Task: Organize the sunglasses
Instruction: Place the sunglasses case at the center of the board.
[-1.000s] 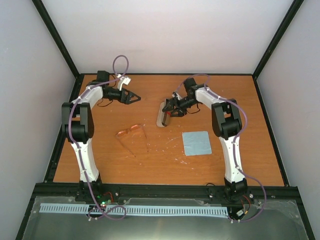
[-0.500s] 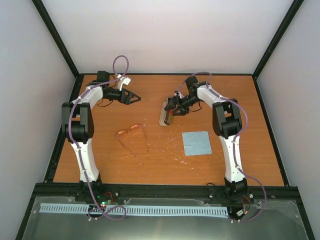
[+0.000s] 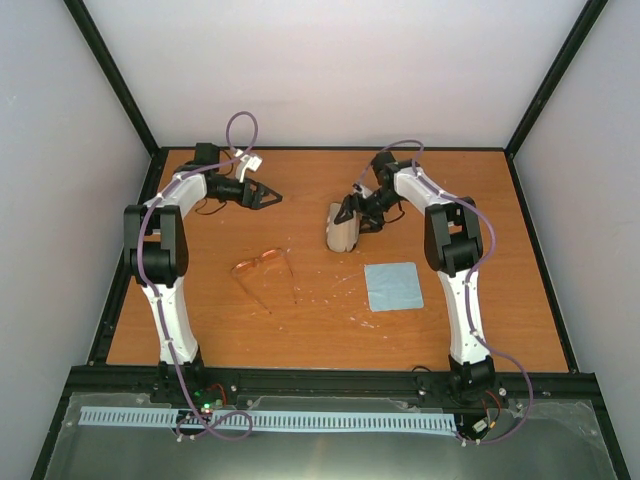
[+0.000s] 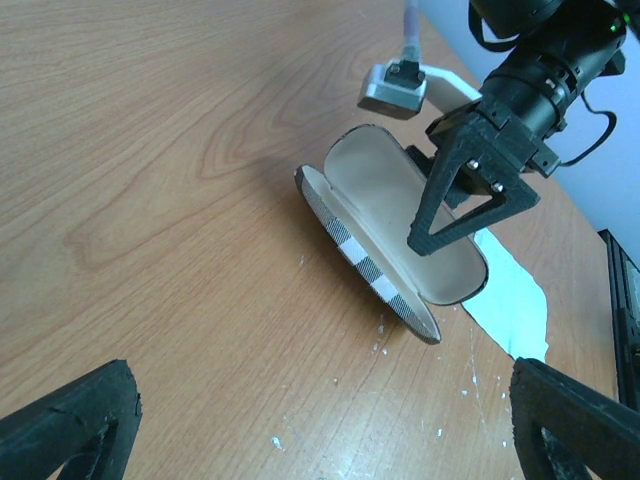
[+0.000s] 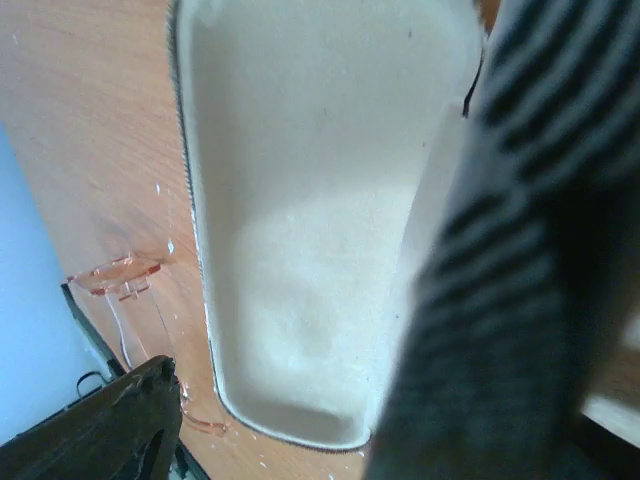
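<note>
Orange-pink lenses marked the sunglasses (image 3: 263, 266), which lay arms unfolded on the wooden bench (image 3: 470, 330), left of centre and touched by neither arm. To their right and farther back, the tan striped case (image 3: 342, 228) sat open, its pale lining showing. The right tool (image 3: 355, 210) was at the case's raised half; whether it gripped could not be told. A light blue cloth (image 3: 392, 286) lay near the case. The left tool (image 3: 268, 198) hung behind the sunglasses, spread wide and holding nothing.

Orange-pink translucent sunglasses (image 3: 266, 259), tan case (image 4: 390, 205) with cream lining and striped rim, light blue cloth (image 3: 393, 286), wood-grain table (image 3: 200, 330)
</note>
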{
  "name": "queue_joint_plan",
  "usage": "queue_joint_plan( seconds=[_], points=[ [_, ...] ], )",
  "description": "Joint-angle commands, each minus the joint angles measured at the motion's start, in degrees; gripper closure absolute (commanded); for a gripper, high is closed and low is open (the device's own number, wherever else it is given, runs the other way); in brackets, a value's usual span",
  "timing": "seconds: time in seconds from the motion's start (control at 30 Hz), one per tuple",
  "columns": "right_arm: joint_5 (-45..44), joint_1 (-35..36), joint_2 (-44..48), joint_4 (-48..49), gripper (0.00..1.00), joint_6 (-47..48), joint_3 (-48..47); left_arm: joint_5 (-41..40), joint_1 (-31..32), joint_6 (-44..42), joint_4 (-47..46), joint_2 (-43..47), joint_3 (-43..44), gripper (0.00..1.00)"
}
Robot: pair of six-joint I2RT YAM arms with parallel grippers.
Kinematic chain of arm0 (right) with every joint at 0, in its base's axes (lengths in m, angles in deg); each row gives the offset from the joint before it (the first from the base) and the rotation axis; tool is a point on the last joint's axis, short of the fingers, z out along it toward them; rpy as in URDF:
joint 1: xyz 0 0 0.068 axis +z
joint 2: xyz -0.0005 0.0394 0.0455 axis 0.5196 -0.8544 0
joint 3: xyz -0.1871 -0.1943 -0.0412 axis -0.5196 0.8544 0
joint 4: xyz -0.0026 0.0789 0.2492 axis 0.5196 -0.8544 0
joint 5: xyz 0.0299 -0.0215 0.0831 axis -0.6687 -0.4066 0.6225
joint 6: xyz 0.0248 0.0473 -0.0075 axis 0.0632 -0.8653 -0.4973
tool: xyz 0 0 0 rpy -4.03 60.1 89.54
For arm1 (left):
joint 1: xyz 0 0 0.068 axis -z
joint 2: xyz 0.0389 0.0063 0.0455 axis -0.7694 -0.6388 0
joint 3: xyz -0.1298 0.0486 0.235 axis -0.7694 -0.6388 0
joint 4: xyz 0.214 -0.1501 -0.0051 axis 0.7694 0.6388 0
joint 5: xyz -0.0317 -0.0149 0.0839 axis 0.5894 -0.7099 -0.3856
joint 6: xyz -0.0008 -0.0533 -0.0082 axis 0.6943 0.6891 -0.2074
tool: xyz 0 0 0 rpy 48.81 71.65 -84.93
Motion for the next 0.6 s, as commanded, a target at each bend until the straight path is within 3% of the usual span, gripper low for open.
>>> queue_joint_plan(
  seconds=[0.0,0.17,0.4,0.57],
  points=[
    [-5.1,-0.1,1.1,-4.0,0.22,1.7,-4.0,0.9,0.0,0.2,-0.8,1.3,-0.4,0.01],
    [-9.1,0.8,1.9,-7.2,0.30,2.6,-6.7,1.2,0.0,-0.1,-0.7,1.1,-0.9,0.01],
    [-15.7,3.6,-0.4,-12.0,0.68,4.4,-10.9,1.5,0.0,-0.6,-0.6,0.8,-1.2,0.01],
    [-21.5,5.7,-2.9,-16.3,0.79,6.1,-18.1,1.2,0.0,-0.9,-0.7,1.4,-2.0,0.01]
  ],
)
